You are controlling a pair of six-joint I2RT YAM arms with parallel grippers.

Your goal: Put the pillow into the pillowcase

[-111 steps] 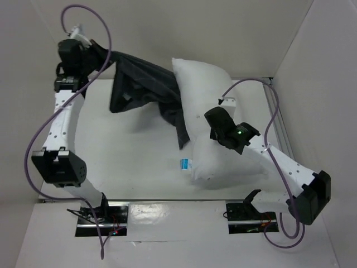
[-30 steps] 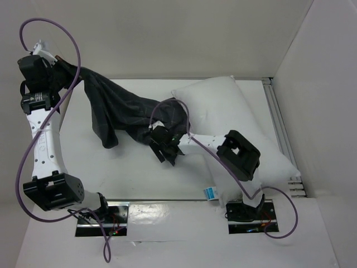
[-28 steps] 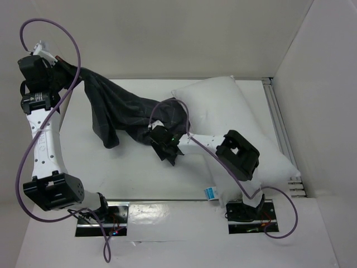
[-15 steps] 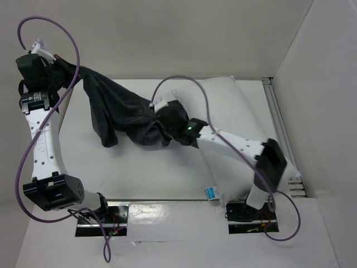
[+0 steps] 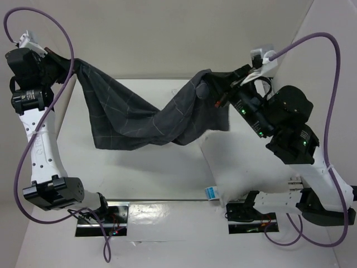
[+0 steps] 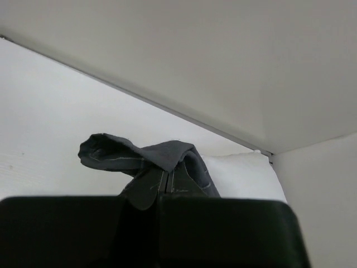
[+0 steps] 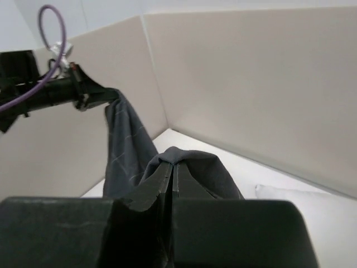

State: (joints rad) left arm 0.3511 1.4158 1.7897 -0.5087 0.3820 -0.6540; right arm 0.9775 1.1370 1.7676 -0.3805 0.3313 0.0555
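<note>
Pillow (image 5: 240,162): flat on bench (image 5: 156,167), right half, long axis running far-centre to near-right, partly hidden under right arm.

Pillowcase (image 5: 139,117): off bench, strung in air between both hands, long axis left-right, twisted near middle, lower edge sagging. Its right end hangs over pillow's far part.

Right hand (image 5: 220,95): pinched shut on pillowcase's right corner, above pillow, nearer of the two.

Left hand (image 5: 57,62): clamped on far-left corner, high, well apart from pillow.

Open mouth of pillowcase: cannot tell which edge. Judgement: mouth must face pillow's end before sleeving.

White arm links (image 5: 39,145), black joints (image 5: 56,192) — purple cables (image 5: 315,35) looping.
</note>
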